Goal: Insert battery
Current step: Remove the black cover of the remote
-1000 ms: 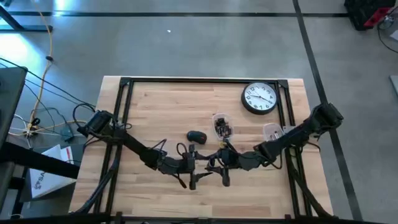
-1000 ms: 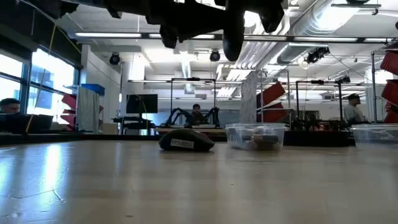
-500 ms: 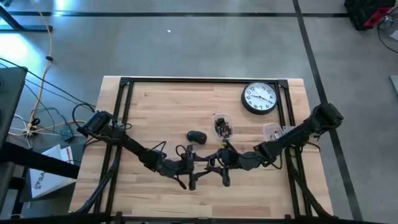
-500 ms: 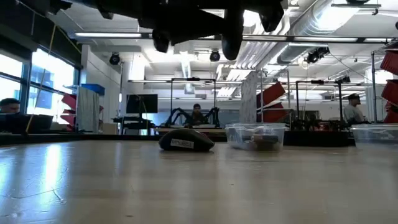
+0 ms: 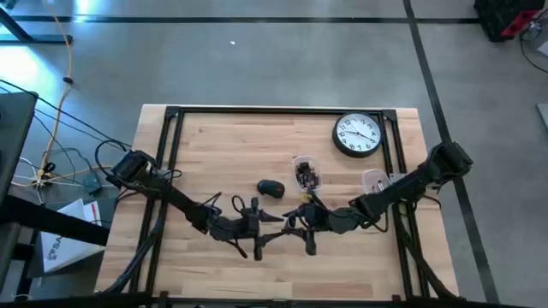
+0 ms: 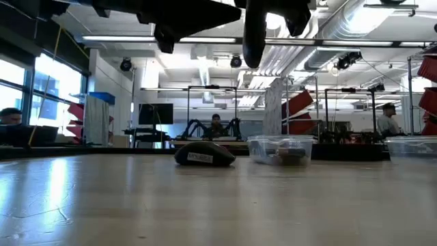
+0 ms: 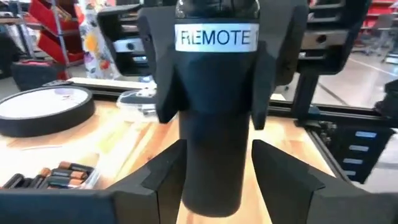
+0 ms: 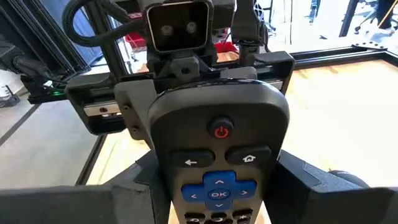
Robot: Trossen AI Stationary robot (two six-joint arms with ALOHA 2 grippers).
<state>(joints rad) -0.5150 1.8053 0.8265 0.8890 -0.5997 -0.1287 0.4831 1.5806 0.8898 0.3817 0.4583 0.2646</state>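
Observation:
A black remote (image 8: 217, 143) hangs above the table's near middle, held by my right gripper (image 8: 217, 171). The right wrist view shows its button face. The left wrist view shows a plain dark face with a white "REMOTE" label (image 7: 214, 37). My left gripper (image 7: 217, 149) is open, facing the right one (image 5: 295, 222), with a finger on each side of the remote's free end (image 7: 211, 196). Batteries (image 7: 56, 174) lie in a clear tub (image 5: 306, 174) resting on the table behind the grippers. My right gripper pinches the remote's two long sides (image 8: 277, 168) between its fingers, at the end away from the power button. The fingers come roughly level from the table's right and lie along the remote. The remote is lifted clear of the table. My left gripper's fingers (image 7: 168, 174) flank the free end; I cannot tell whether they touch it.
A black computer mouse (image 5: 271, 188) lies just behind the grippers, left of the tub. A round wall clock (image 5: 357, 135) lies flat at the far right, and a second clear tub (image 5: 375, 180) sits by the right arm. Bare wood lies to the far left.
My left gripper has drawn back toward the table's left edge, away from my right gripper. The remote has stayed in the right gripper's hold, clear of the table.

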